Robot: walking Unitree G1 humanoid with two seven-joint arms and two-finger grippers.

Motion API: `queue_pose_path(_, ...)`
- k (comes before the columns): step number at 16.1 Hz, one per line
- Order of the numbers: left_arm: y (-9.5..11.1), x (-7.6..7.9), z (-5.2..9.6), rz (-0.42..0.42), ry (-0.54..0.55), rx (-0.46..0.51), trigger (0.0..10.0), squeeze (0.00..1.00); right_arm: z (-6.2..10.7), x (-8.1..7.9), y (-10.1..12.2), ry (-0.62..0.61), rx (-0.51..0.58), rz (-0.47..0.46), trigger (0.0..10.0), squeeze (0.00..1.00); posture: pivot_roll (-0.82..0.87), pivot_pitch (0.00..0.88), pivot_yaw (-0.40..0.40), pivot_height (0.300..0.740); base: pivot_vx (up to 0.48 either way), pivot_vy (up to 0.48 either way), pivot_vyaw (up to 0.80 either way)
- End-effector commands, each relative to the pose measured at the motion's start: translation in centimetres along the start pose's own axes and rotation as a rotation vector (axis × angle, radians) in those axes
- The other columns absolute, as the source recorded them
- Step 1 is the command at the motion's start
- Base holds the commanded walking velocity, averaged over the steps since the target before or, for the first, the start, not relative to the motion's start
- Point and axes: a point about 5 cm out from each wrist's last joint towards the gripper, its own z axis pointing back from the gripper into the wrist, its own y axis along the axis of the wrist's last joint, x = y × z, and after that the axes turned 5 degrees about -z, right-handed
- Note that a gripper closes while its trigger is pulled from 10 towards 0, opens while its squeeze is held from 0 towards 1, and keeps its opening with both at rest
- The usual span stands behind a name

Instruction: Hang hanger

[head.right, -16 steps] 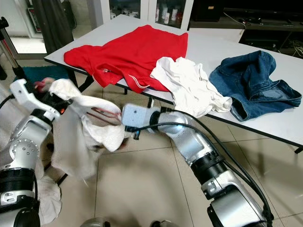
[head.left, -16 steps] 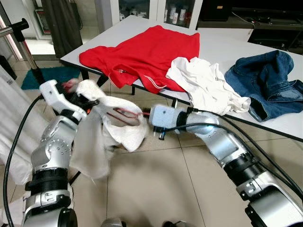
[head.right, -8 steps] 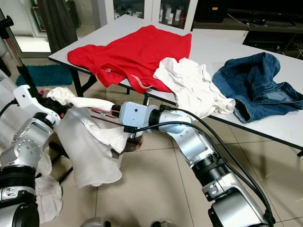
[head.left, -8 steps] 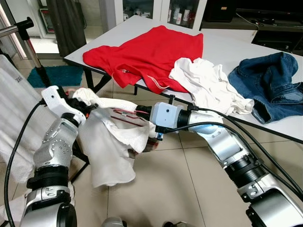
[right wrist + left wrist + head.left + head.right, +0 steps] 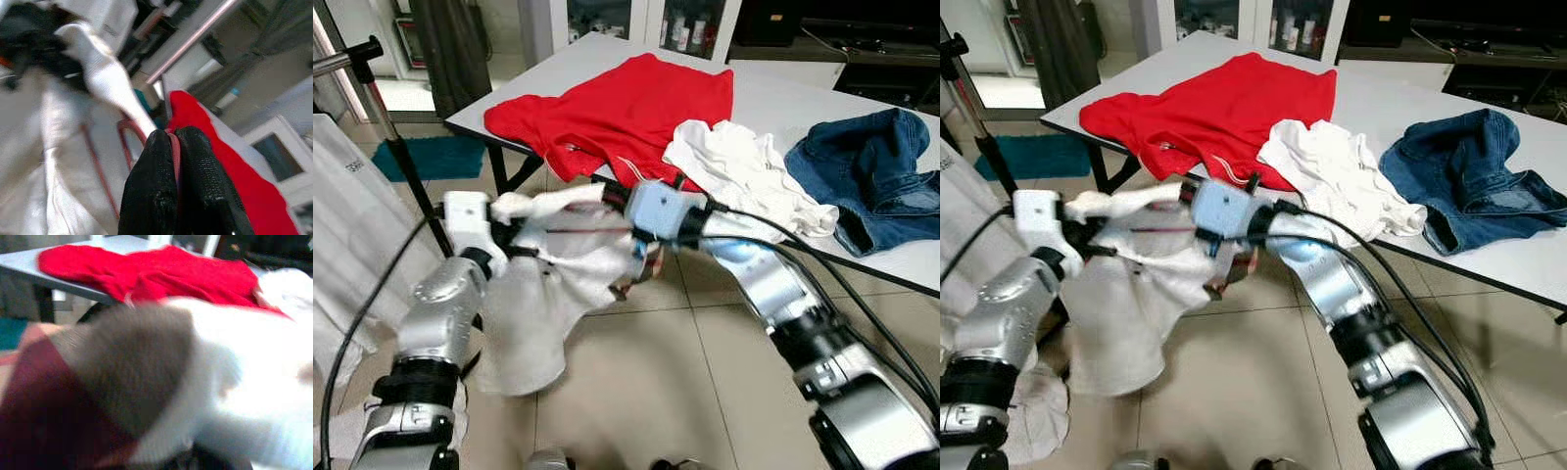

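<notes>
The robot holds a white shirt [image 5: 543, 294] on a red hanger [image 5: 128, 147] out in front of its chest, above the floor [image 5: 656, 372]. The left gripper [image 5: 499, 240] is at 9 o'clock from the shirt, at one shoulder of it. I cannot tell how its jaws stand, because cloth covers them. The right gripper [image 5: 182, 147] is at 3 o'clock from the shirt. Its jaws are pressed close together on a thin red bar of the hanger.

The rack pole [image 5: 396, 147] stands at 10 o'clock, with a white garment [image 5: 347, 225] hanging on it. The counter [image 5: 773, 103] is at 12 o'clock. It carries a red shirt [image 5: 626, 108], a white top [image 5: 734, 176] and blue jeans [image 5: 867, 166].

I think the hanger is not hung yet. The pictures are blurry, so the arms seem to be moving fast. The shirt could slide off the hanger and drop. The right jaws hold just a thin bit, so the hanger could twist or slip out. The loose cloth might also catch on the pole
</notes>
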Motion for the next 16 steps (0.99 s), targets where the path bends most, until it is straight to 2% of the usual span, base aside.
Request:
queue_pose_path(1,-0.8,0.2,0.2,-0.036,-0.015,-0.044,10.0,0.00,0.3,2.6,1.3,-0.136,0.049,0.012,0.0,0.04,0.08,0.000,-0.051,0.740,0.000,0.000,0.00)
queue_pose_path(4,-0.6,0.4,0.2,-0.072,-0.034,-0.045,10.0,0.00,0.3,3.1,1.7,-0.171,0.080,0.016,0.0,0.04,0.08,0.000,-0.051,0.740,0.000,0.000,0.00)
queue_pose_path(7,-0.5,1.0,0.1,-0.104,-0.056,-0.047,10.0,0.00,0.1,3.0,1.9,-0.169,0.090,0.078,0.0,0.04,0.08,0.000,-0.049,0.740,0.000,0.000,0.00)
queue_pose_path(10,0.0,1.6,-0.2,-0.109,-0.066,-0.017,10.0,0.00,-0.1,3.1,2.1,-0.181,0.092,0.080,0.0,0.04,0.08,0.000,-0.049,0.740,0.000,0.000,0.00)
queue_pose_path(12,0.8,2.0,-0.3,-0.129,-0.083,0.053,10.0,0.00,-0.1,3.5,2.0,-0.211,0.081,0.052,0.0,0.04,0.08,0.000,-0.050,0.740,0.000,0.000,0.00)
queue_pose_path(14,2.0,2.9,-0.3,-0.128,-0.072,0.170,10.0,0.00,-0.4,4.5,2.2,-0.285,0.087,-0.120,0.0,0.04,0.08,0.000,-0.051,0.740,0.000,0.000,0.00)
queue_pose_path(16,3.6,3.4,-0.1,-0.083,-0.085,0.286,10.0,0.00,-0.6,4.5,2.4,-0.290,0.094,-0.177,0.0,0.05,0.08,0.000,-0.054,0.740,0.000,0.000,0.00)
